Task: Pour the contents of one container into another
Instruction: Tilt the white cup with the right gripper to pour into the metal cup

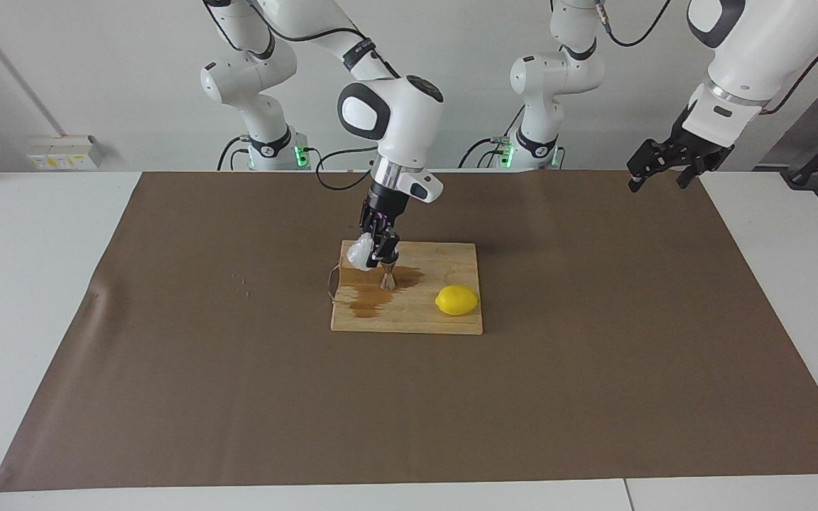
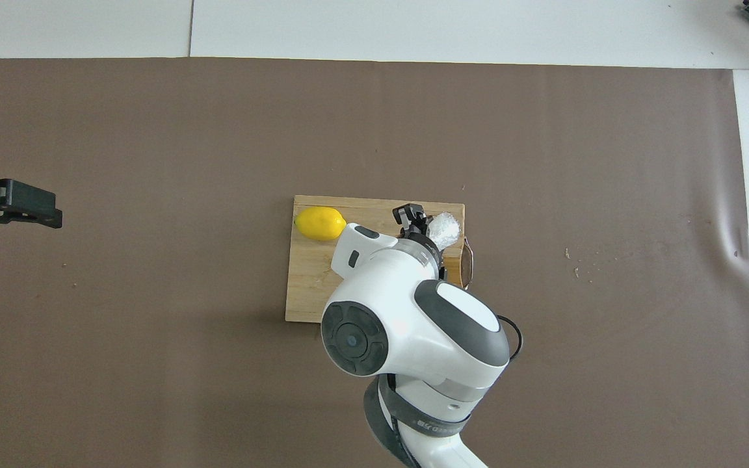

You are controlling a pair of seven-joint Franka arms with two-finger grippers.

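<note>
Facing view | right hand – pinching tilted cup over jigger | left hand – spread, waiting

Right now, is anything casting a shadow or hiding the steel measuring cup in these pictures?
Facing view: soft, even light, faint shadow beside the wooden cutting board; the small hourglass-shaped steel jigger shows. Overhead view: the right arm's white body covers the jigger, dim shadow on the brown mat.

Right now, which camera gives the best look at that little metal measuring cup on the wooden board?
The facing view: the steel jigger stands upright on the cutting board, though its top is hidden. In the overhead view the right arm covers it entirely.
</note>
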